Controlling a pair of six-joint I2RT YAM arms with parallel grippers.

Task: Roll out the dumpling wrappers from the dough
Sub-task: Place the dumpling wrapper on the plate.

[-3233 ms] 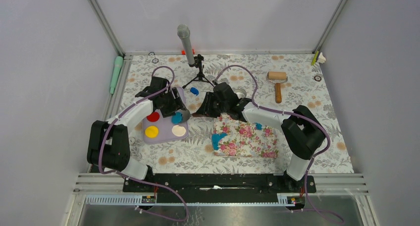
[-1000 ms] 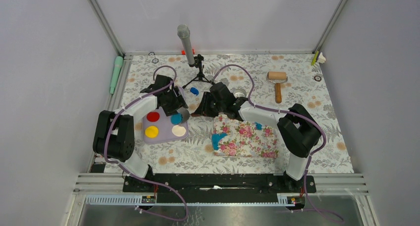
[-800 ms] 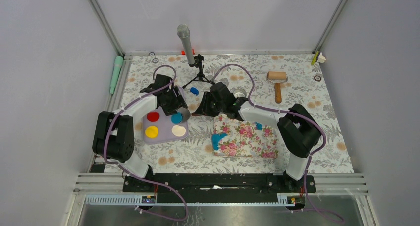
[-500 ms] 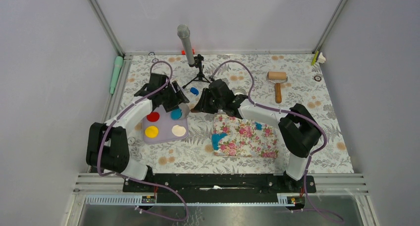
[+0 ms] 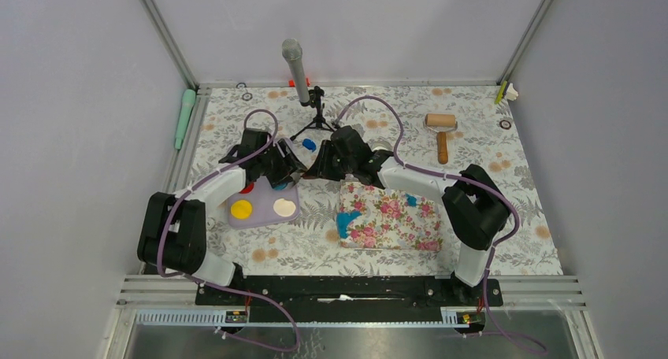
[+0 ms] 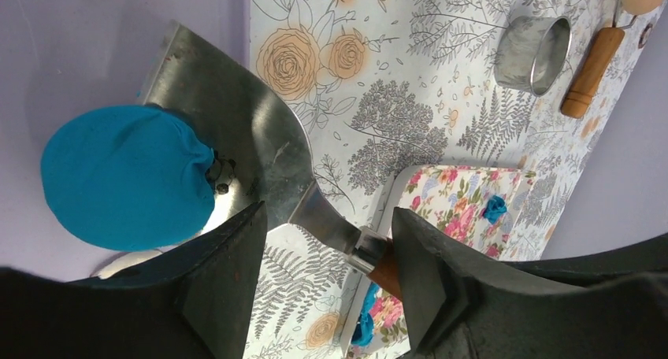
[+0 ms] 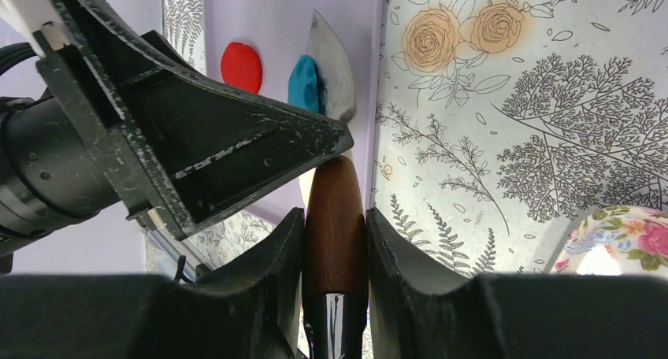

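- Dough scrap [image 5: 347, 222], ragged and blue, at near-left edge of floral mat [image 5: 394, 217]; small lump [image 5: 411, 200] of same blue farther back on mat.
- Left of mat: lilac tray [image 5: 262, 212], with yellow disc [image 5: 241, 209] and white disc [image 5: 284, 208] along near side.
- Over tray's far half: left gripper [image 6: 327, 217], jaws spread, clasping nothing.
- Facing it from the right: right gripper [image 7: 335, 216], clamped on wooden handle of spatula [image 6: 236, 131], metal blade down on tray.
- Blue disc [image 6: 126, 178], round and flat, on tray, edge overlapping blade; red disc [image 7: 241, 66] just beside.
- Farther back: ring cutter [image 6: 534, 53], wooden roller [image 5: 440, 131], microphone [image 5: 296, 68] on stand.
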